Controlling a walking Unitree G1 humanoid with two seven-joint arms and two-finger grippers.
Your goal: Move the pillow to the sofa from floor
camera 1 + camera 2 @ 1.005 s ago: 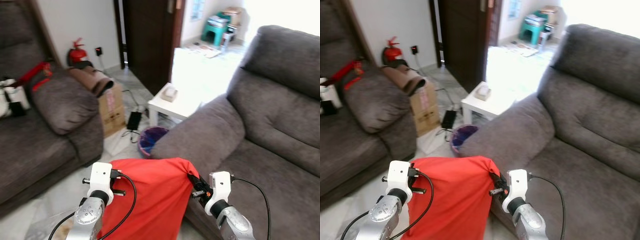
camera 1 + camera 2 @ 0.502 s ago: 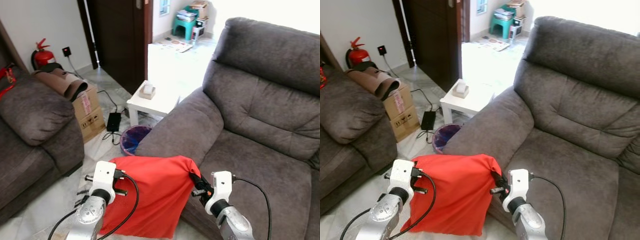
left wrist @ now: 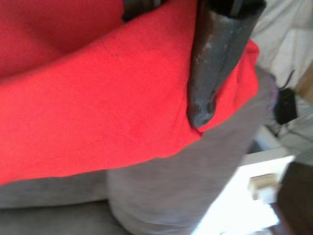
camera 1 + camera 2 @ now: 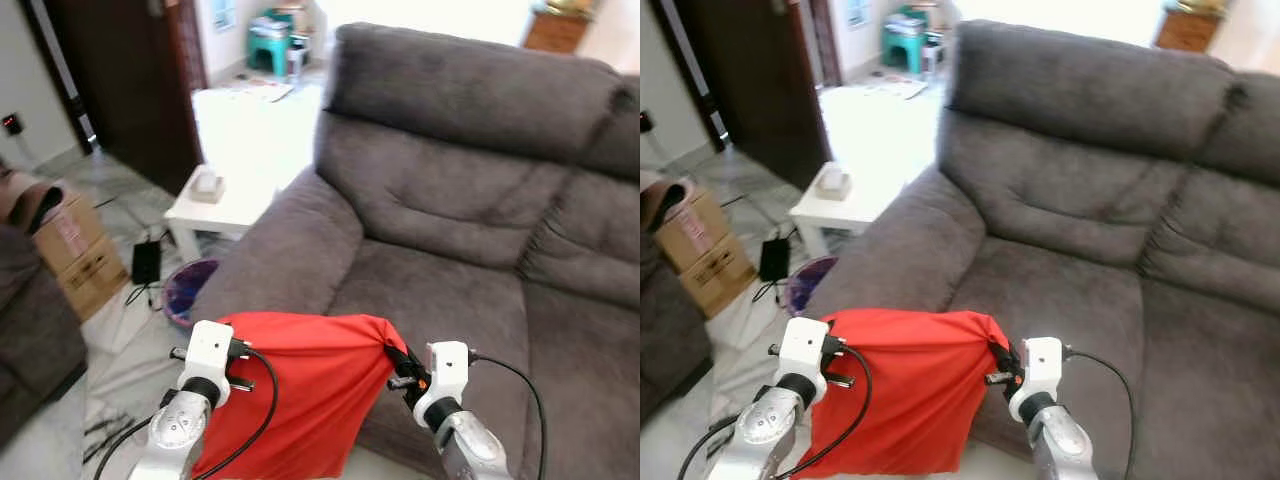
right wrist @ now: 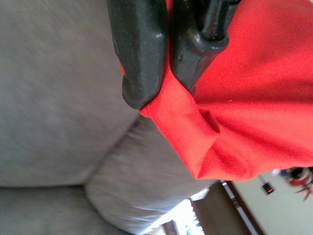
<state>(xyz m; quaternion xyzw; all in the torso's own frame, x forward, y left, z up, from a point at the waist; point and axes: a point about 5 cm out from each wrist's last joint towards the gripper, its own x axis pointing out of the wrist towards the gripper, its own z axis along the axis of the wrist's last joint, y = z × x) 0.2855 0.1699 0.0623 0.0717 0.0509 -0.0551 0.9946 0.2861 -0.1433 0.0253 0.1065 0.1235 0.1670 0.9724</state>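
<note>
Pillow (image 4: 300,390), red, hangs pinched by its top corners between left hand (image 4: 243,362) and right hand (image 4: 400,370); robot has turned, bringing sofa (image 4: 450,230) seat directly ahead for placement.

Head cameras look forward and down over both arms at the grey sofa (image 4: 450,260). Each wrist camera sits tight against the red pillow (image 3: 98,98), sofa armrest (image 5: 54,98) shared behind.

One red pillow (image 4: 300,390), two grey sofas (image 4: 470,230), one white side table (image 4: 215,205), one cardboard box (image 4: 75,250).
</note>
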